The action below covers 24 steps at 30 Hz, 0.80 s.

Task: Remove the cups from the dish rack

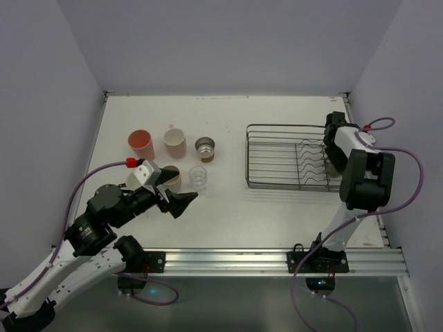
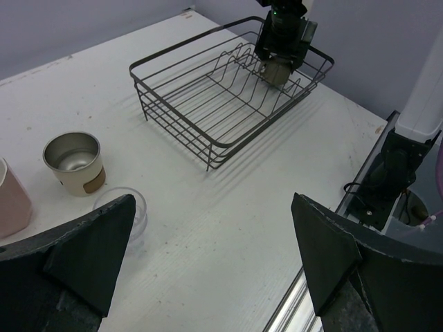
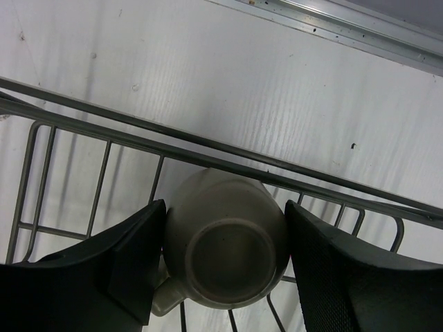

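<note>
Right wrist view: the right claw (image 3: 225, 214) pinches the upturned olive-grey handled mug (image 3: 228, 266) by its sides, inside the dark wire dish rack (image 3: 208, 142). Meanwhile the left claw (image 2: 213, 207) hangs spread above the white desk (image 2: 228, 242).

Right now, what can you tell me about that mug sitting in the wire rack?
The mug is dull olive-grey, ceramic-looking, round-bodied. It seems to be upside down, ringed base up, a bit of handle showing at one side. It sits in the dish rack just inside the rim at its right end. The right gripper straddles it, a finger close against each side; whether it grips is unclear.
</note>
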Tool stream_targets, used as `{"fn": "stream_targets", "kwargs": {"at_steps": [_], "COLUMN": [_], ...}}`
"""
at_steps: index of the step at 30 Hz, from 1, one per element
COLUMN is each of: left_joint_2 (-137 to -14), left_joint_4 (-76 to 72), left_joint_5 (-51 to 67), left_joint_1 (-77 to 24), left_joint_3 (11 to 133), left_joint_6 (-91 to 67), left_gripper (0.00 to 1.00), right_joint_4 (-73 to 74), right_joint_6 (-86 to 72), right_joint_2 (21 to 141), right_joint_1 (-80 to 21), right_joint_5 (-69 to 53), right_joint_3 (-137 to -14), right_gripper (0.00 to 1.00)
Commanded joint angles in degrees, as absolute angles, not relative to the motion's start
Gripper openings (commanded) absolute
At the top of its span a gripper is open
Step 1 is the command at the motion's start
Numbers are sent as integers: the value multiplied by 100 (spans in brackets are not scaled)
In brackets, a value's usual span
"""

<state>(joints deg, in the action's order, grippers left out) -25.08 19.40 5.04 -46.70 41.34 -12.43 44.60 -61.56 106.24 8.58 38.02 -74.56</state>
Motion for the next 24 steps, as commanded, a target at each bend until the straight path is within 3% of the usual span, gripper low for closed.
{"fn": "stream_targets", "kwargs": {"at_steps": [1, 3, 7, 24], "left_joint_2": [-2505, -2522, -2584, -3120], "left_joint_4": [1863, 1846, 1828, 1784], "left_joint_5": [413, 413, 413, 510], "left_joint_1": [-4729, -4729, -4729, -4570], "left_joint_3": [4131, 4122, 4113, 4122], "left_joint_6": [-1222, -1222, -1222, -1239], "left_gripper": [99, 99, 100, 100], "right_joint_4": [4685, 4589, 4421, 3323], "right_joint_6": [-5977, -5811, -5503, -4579], "right_joint_2": [10627, 10539, 10196, 8650], "right_joint_1": [835, 835, 835, 826], "right_joint_5": [3788, 3762, 3700, 3068], "right_joint_3": [-7585, -7611, -7699, -7244], "right_gripper": [58, 49, 41, 38]}}
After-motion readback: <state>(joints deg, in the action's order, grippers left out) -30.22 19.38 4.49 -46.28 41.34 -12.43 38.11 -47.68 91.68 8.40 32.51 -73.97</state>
